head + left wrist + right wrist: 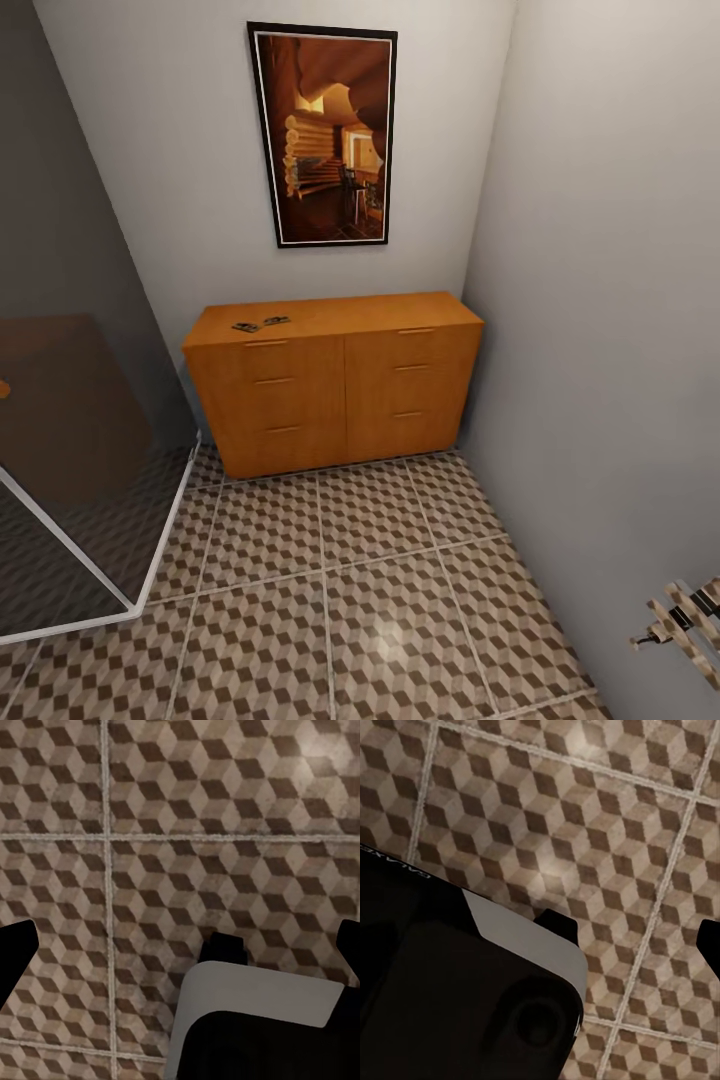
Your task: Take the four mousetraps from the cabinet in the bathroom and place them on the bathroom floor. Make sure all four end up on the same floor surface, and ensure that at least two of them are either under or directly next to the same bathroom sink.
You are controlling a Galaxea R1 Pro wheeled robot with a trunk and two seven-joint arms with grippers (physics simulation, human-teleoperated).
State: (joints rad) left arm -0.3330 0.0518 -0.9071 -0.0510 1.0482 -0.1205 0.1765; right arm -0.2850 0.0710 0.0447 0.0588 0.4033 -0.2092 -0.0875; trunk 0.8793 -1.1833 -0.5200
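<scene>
Tiled bathroom floor [400,620] lies nearest the camera in the head view: large square tiles with a brown, beige and white cube pattern and pale grout lines. It runs from the lower edge of that view up to the base of the cabinet [335,400].

Two mousetraps [260,324] are visible as small dark flat pieces on the cabinet top, near its left front corner, lying just beside each other. Their detail is too small to resolve. None is visible on the floor tiles.

Cabinet: low, wide, orange-brown wood, standing against the far wall in the corner formed with the right-hand wall. Its front carries two columns of drawer fronts with thin bar handles; all fronts appear closed.

Left jaws [180,945]: in the left wrist view two dark fingertips [16,945] sit at opposite edges of the picture, so the jaws stand wide apart with nothing between them. They point down at the floor tiles.

Right jaws [634,934]: in the right wrist view two dark tips [556,924] are spread well apart, empty, above the same tile pattern.

Surroundings: a framed picture [322,135] hangs on the wall above the cabinet. A glass shower enclosure [80,480] with a white base rail stands at the left. A cube-patterned object [690,625] protrudes at the lower right edge; its identity cannot be told.
</scene>
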